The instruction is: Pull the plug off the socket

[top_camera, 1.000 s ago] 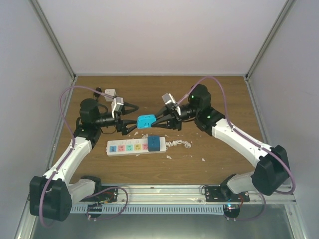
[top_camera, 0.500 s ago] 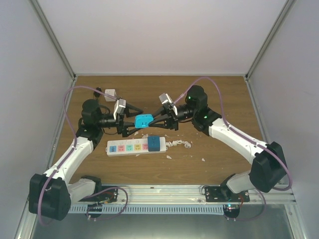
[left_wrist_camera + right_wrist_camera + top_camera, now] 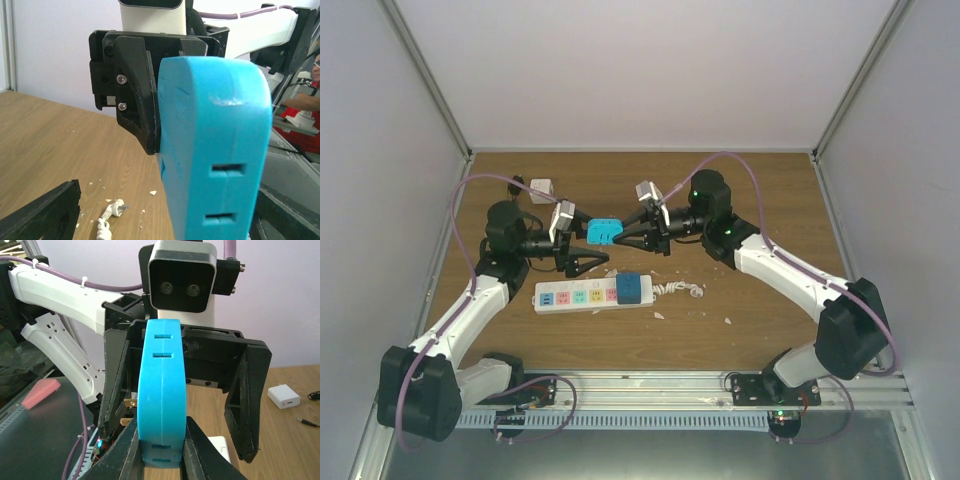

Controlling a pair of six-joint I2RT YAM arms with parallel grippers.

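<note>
While right gripper (image 3: 618,237) pinches cyan plug (image 3: 603,231), the socket (image 3: 582,295) lies left-right.

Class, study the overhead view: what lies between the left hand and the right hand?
A light-blue plug adapter, clamped in the right hand, with the left hand open around it. The right wrist view shows this most clearly.

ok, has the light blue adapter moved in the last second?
Yes. In the top view the light blue adapter, held by the right gripper, has shifted away from the white power strip, farther back and slightly left.
</note>
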